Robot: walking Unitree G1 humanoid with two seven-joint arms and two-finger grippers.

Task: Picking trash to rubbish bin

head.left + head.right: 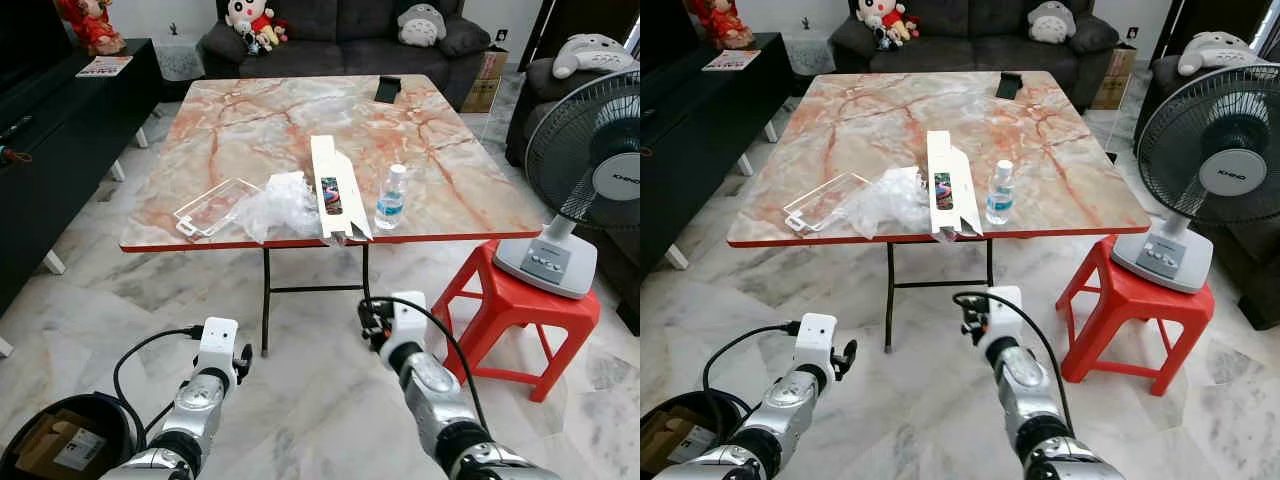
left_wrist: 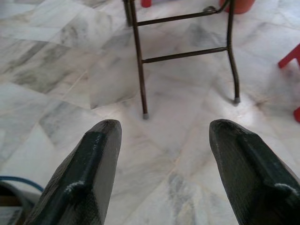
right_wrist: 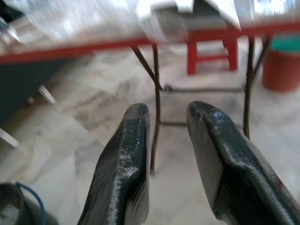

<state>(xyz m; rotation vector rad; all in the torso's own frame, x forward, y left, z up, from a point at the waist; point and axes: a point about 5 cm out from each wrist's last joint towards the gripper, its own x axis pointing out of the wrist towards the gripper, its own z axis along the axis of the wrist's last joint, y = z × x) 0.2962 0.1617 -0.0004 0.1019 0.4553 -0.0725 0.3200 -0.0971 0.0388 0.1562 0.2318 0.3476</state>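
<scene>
Trash lies near the front edge of the marble table (image 1: 250,110): a clear plastic tray (image 1: 213,207), a crumpled clear plastic bag (image 1: 281,203), a long white carton (image 1: 335,187) and a small water bottle (image 1: 392,197). A black rubbish bin (image 1: 22,443) with cardboard inside stands on the floor at my lower left. My left arm is held low and my right at about table-top height in front of the table, short of its edge. My left gripper (image 2: 164,126) is open wide over bare floor. My right gripper (image 3: 168,108) is open by a narrow gap and points at the table's legs and underside. Neither holds anything.
A red plastic stool (image 1: 512,310) carrying a white fan (image 1: 585,180) stands right of the table. A black cabinet (image 1: 50,130) runs along the left, and a dark sofa (image 1: 340,35) is behind. A black flat object (image 1: 388,88) lies at the table's far side.
</scene>
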